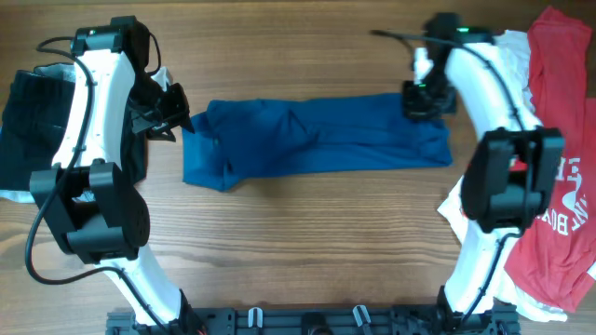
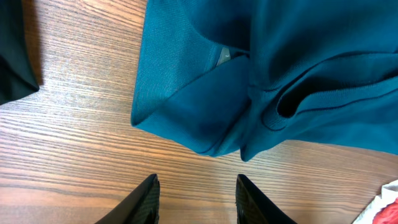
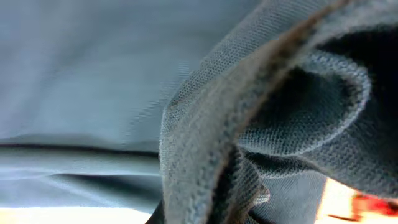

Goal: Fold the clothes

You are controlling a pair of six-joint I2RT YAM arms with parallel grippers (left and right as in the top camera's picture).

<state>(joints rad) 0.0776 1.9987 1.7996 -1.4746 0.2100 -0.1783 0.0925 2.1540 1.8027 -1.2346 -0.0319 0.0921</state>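
The dark blue shirt (image 1: 317, 140) lies as a long, bunched strip across the middle of the wooden table. My left gripper (image 1: 177, 116) hovers at the strip's left end. In the left wrist view it (image 2: 196, 193) is open over bare wood, and the shirt's folded corner (image 2: 199, 118) lies just beyond its fingertips without touching them. My right gripper (image 1: 424, 98) is moving above the strip's right end. In the right wrist view a thick fold of the shirt (image 3: 249, 124) fills the frame and hides most of the fingers, which are shut on the cloth.
A black garment (image 1: 37, 112) lies at the left edge, behind the left arm; its edge (image 2: 12, 56) shows in the left wrist view. A red white-lettered shirt (image 1: 559, 186) and white cloth (image 1: 507, 51) are piled at the right, under the right arm.
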